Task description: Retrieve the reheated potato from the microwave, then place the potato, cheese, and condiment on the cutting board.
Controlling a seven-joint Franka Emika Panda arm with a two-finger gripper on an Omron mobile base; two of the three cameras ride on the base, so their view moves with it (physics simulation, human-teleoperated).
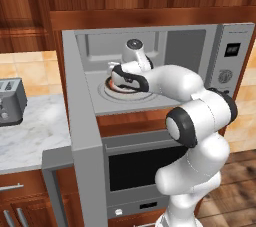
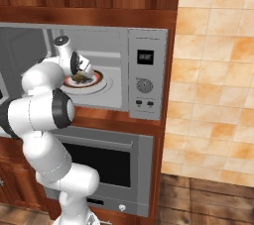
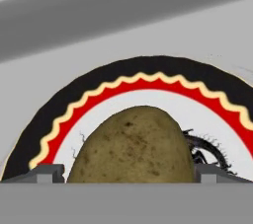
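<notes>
No legible text, brand, number or sign found in any view. The microwave (image 2: 144, 73) carries a dark display (image 2: 145, 57) on its right-side control panel; the marks on it are too small and blurred to read. The dial (image 2: 144, 86) below it bears no readable markings. The plate (image 3: 148, 77) inside shows a red, yellow and black patterned rim and a dark drawn motif, no lettering.
</notes>
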